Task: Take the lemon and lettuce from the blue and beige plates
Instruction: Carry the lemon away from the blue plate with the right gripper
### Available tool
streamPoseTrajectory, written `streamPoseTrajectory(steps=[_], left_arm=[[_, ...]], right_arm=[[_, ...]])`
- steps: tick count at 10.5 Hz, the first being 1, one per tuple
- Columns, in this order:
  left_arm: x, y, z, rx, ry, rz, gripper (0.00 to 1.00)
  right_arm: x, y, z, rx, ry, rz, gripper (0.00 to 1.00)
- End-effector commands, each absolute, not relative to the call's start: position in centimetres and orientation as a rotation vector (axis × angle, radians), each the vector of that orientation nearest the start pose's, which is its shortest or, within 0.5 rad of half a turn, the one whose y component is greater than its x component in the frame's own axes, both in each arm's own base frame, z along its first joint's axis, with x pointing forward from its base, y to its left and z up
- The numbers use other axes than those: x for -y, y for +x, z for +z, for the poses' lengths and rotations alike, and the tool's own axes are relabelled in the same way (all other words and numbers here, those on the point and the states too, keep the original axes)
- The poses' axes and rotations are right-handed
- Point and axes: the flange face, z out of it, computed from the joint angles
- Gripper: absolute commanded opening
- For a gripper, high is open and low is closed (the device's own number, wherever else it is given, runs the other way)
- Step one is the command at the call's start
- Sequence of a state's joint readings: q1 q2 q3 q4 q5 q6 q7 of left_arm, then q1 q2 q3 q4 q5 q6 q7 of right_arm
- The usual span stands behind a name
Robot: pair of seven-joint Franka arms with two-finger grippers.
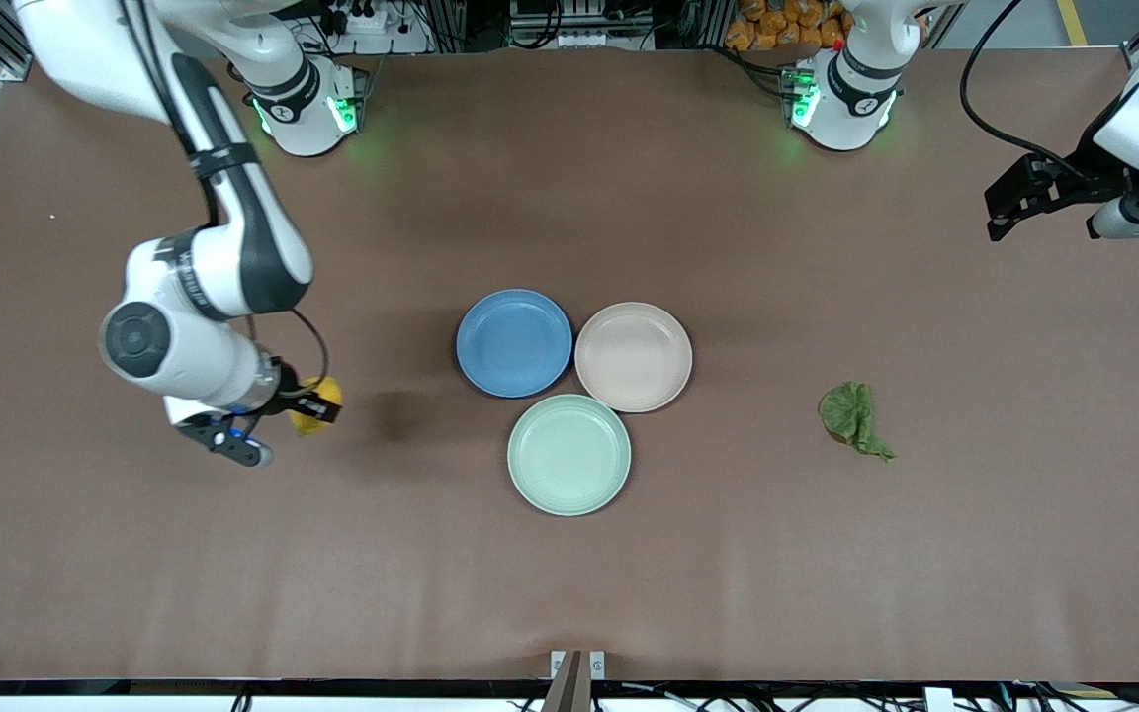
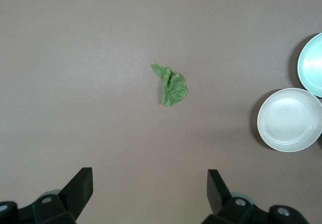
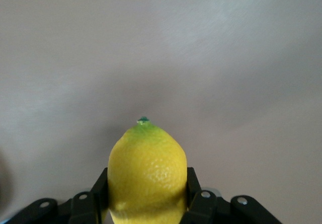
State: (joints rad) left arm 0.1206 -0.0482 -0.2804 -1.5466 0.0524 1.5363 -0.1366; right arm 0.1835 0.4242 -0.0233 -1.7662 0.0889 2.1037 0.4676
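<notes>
Two arms over the worktop [image 1: 569, 593]. Right arm bent low toward its own end, right pincer [image 1: 317, 405] clamped on the lemon [image 1: 310, 407], up off the brown top. Left arm pulled back high at its end, waiting, left pincer [image 2: 148, 191] wide apart, holding nothing. Seen only from the right wrist: green lemon tip. Lettuce [image 1: 854, 417] flat on the worktop, near the left arm's end. Blue plate [image 1: 514, 342] and beige plate [image 1: 633, 356] side by side, mint plate [image 1: 569, 454] nearer the front camera.

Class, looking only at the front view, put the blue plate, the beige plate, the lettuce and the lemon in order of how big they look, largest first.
1. Blue plate and beige plate: they look alike, so no ranking between them.
2. Lettuce, lying on the table.
3. Lemon, partly hidden in the right tool, so unsure.
</notes>
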Motion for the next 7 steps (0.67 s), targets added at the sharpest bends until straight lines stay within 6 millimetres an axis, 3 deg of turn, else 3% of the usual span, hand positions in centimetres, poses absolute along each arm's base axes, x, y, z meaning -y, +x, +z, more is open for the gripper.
streamPoseTrajectory(steps=[1,2,5,7], left_arm=[[8.0,52.9,65.9,-0.066,-3.105,-0.056,1.0],[6.9,53.1,65.8,-0.038,-3.109,-0.056,1.0],[7.2,53.2,65.8,-0.043,-3.109,-0.068,1.0],[7.6,53.4,65.4,-0.053,-3.11,-0.056,1.0]], right_arm=[[-5.6,63.8,31.1,-0.29,-3.119,0.181,0.0],[-4.3,64.0,29.7,-0.2,-3.144,0.199,0.0],[-2.6,64.7,26.8,0.067,-3.211,0.189,0.0],[0.1,65.4,24.4,0.161,-3.199,0.135,0.0]])
